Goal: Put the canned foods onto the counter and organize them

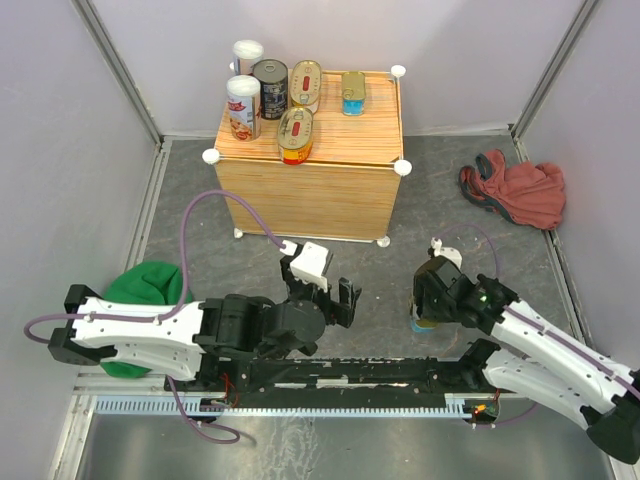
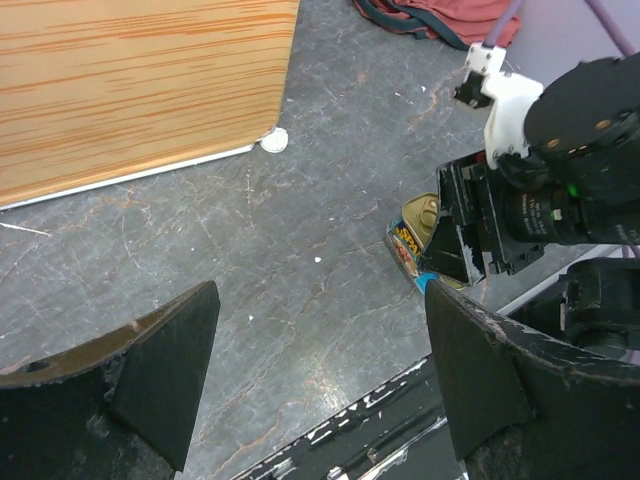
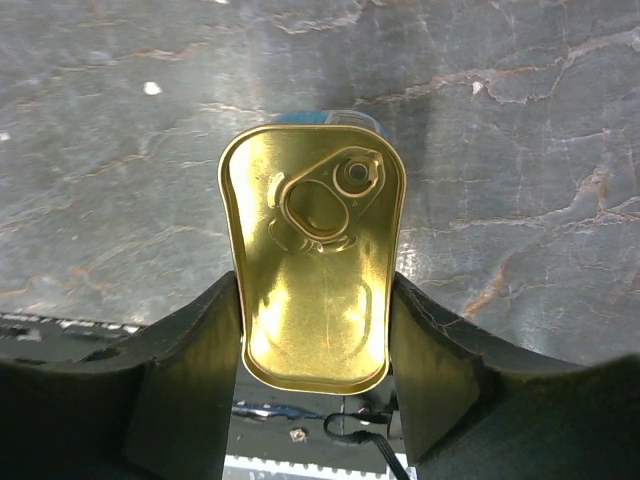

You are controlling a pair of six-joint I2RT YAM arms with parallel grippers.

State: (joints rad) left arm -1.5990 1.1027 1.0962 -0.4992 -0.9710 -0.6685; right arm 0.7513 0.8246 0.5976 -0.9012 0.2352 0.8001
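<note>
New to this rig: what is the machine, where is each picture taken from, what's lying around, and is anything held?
A left arm and a right arm, both robotic, are bolted at the near edge of a grey table. One picture looks down from above and behind them. The other two come from a camera on each wrist. A wooden counter carries six cans. A green cloth lies left, a red cloth right. The left tool is open and empty. The right tool is closed on a gold tin.
</note>
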